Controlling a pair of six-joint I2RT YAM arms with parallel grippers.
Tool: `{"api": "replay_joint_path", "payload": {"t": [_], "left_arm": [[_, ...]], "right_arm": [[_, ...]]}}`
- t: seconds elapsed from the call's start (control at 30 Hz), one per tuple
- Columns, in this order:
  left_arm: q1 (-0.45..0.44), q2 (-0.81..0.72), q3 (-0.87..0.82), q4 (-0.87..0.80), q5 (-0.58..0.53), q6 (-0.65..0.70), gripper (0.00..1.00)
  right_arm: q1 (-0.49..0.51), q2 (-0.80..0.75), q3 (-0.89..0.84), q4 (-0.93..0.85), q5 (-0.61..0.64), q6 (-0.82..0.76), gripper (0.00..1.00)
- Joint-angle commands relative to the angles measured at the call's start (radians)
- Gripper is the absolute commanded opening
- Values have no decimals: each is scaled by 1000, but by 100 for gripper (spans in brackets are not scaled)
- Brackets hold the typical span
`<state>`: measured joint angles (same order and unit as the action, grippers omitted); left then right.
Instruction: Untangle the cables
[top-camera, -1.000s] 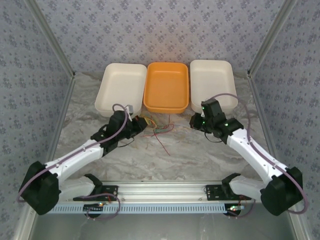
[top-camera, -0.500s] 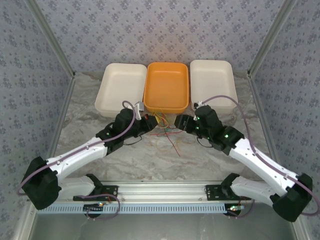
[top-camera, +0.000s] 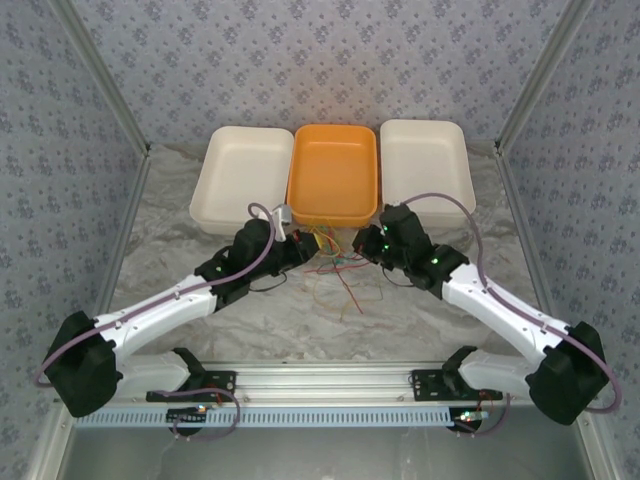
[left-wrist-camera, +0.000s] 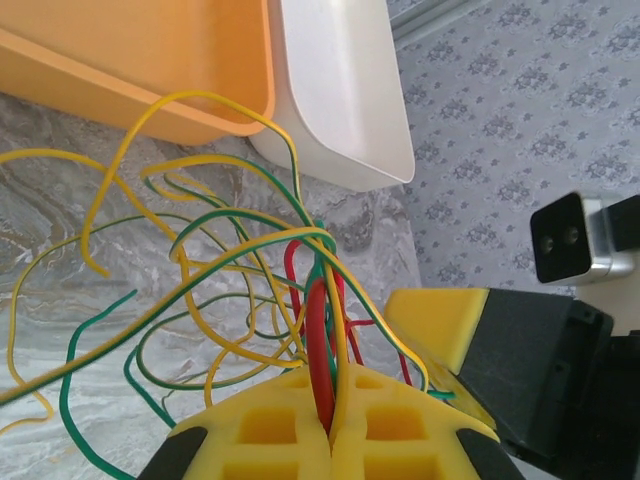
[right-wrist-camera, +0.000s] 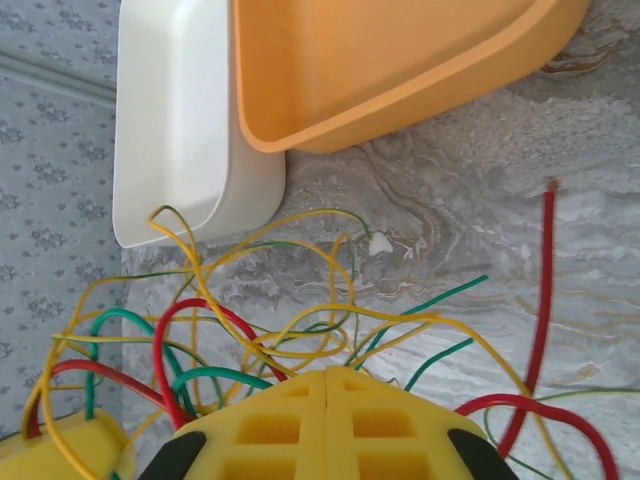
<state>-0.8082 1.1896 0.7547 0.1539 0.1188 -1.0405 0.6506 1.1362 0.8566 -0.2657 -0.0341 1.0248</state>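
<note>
The cables (top-camera: 335, 265), thin green, red and yellow wires, hang in one tangle in front of the orange tray (top-camera: 333, 170). My left gripper (top-camera: 300, 245) is shut on a bunch of them: red, green and yellow strands (left-wrist-camera: 322, 330) run straight into the seam of its yellow pads (left-wrist-camera: 270, 430). My right gripper (top-camera: 360, 243) faces it from the right, shut, pads pressed together (right-wrist-camera: 328, 385). Cables (right-wrist-camera: 250, 330) loop up to its tips and vanish behind them; no strand shows in the seam. One red strand (right-wrist-camera: 543, 280) trails onto the table.
A white tray (top-camera: 243, 175) stands left of the orange tray and another (top-camera: 425, 165) to its right, all against the back wall. The marble tabletop (top-camera: 330, 320) lies open toward the arm bases. Patterned walls close in both sides.
The right gripper has swung left from beside the right white tray into the tangle. The left gripper carried its bunch up and right toward the orange tray, then held still.
</note>
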Motion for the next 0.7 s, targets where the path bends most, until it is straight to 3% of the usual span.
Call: {"api": "replay_joint_path", "payload": {"t": [0.0, 0.07, 0.1, 0.23, 0.37, 0.47, 0.57, 0.67], "left_arm": [[-4, -33, -4, 70, -25, -1, 0], [-2, -46, -16, 84, -32, -3, 0], [-1, -49, -21, 95, -33, -3, 0], [0, -46, -48, 165, -24, 1, 0], [-2, -35, -74, 247, -3, 0, 0], [-5, -26, -84, 287, 13, -4, 0], [-11, -24, -96, 320, 21, -9, 0], [-13, -26, -101, 333, 37, -15, 0]], "right_arm": [[-43, -91, -36, -72, 35, 16, 29], [-60, -156, -63, -90, 34, 25, 53], [-62, -194, -80, -82, 32, 38, 60], [-58, -308, -194, -7, -23, 224, 74], [-66, -288, -345, 304, -112, 460, 83], [-49, -197, -367, 497, -136, 557, 82], [-32, -119, -337, 568, -129, 588, 78], [-36, -70, -309, 587, -107, 599, 52]]}}
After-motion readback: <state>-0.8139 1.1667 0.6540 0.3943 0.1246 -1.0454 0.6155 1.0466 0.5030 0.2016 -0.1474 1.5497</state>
